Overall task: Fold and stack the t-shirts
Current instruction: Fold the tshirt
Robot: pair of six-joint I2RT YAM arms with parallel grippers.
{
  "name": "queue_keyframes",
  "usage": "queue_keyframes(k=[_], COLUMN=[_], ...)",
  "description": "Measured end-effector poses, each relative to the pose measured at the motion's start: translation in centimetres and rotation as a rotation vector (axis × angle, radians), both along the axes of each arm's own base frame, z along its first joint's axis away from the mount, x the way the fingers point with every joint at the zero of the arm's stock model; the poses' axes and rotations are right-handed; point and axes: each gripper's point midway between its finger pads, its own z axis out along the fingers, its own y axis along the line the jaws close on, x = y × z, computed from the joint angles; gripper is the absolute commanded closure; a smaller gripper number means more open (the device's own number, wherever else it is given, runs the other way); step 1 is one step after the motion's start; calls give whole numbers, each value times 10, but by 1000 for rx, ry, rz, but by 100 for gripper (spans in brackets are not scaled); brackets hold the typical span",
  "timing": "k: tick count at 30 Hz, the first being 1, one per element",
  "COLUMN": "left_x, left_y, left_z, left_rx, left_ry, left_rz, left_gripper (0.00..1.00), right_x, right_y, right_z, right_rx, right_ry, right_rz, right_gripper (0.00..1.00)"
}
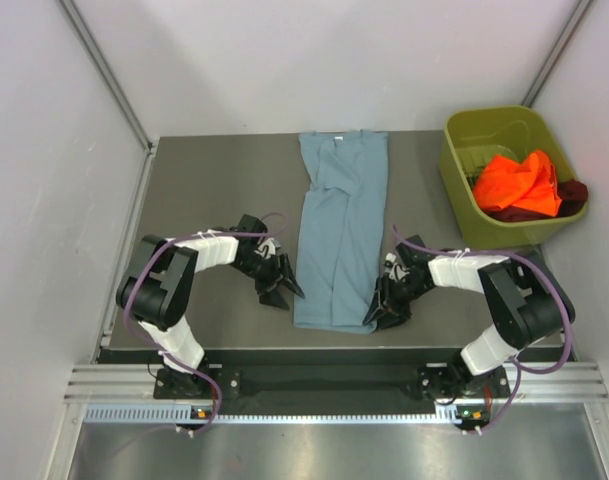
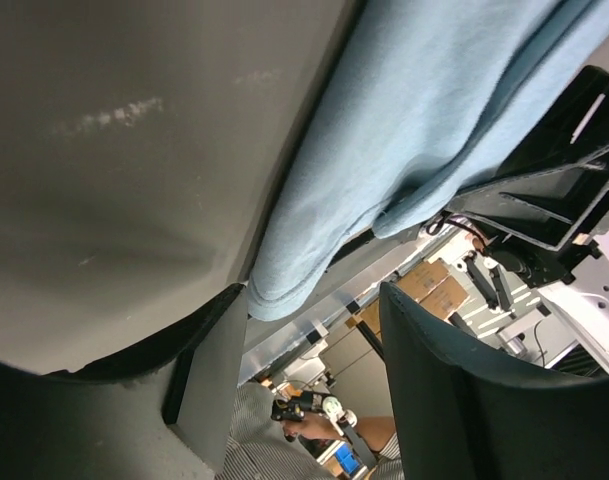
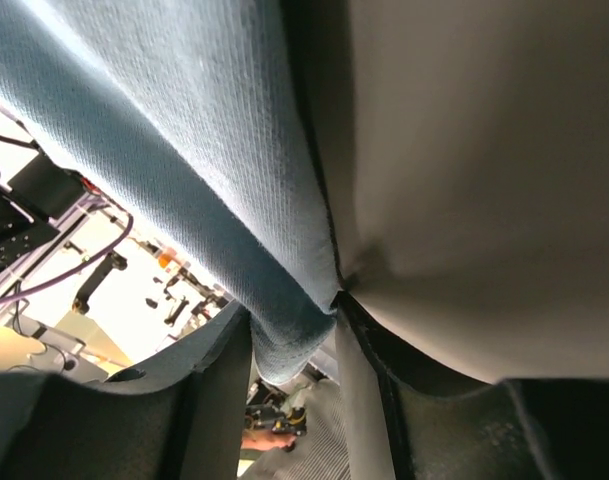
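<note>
The blue-grey t-shirt [image 1: 339, 230] lies as a long narrow strip down the middle of the table, collar end far. My left gripper [image 1: 282, 288] is open and empty just left of its near left corner. In the left wrist view the shirt [image 2: 424, 110] ends a little beyond the left gripper [image 2: 312, 300]. My right gripper [image 1: 377, 313] is at the near right corner. In the right wrist view the shirt's corner [image 3: 284, 340] fills the gap of the right gripper [image 3: 292, 335], touching both fingers. The orange t-shirt [image 1: 516, 182] and the maroon t-shirt [image 1: 572, 192] lie crumpled in the bin.
The olive-green bin [image 1: 462, 200] stands at the far right of the table. White walls close in the table on the left, back and right. A metal rail runs along the near edge by the arm bases.
</note>
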Motion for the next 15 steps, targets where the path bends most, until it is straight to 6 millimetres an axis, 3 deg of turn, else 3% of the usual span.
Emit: queue_keyframes(k=[6,10,12,15], left_x=[-9,-21,-24,-24], left_y=[1,5,4,2], left_z=[-7,-15,-19,-22], left_rx=[19,43,56,62], left_ry=[22,57,70,72], left_rz=[-10,-8,-12,-17], left_gripper=[44,59,62,76], right_x=[4,5,6,8], right_y=[-2,-3,-4,-4], right_z=[0,0,-1,-1], right_rx=[2,0,-2,-5], right_ry=[-3,-5,-7,-14], right_rz=[-18,-22,-23,-29], right_gripper=[63,65,67,70])
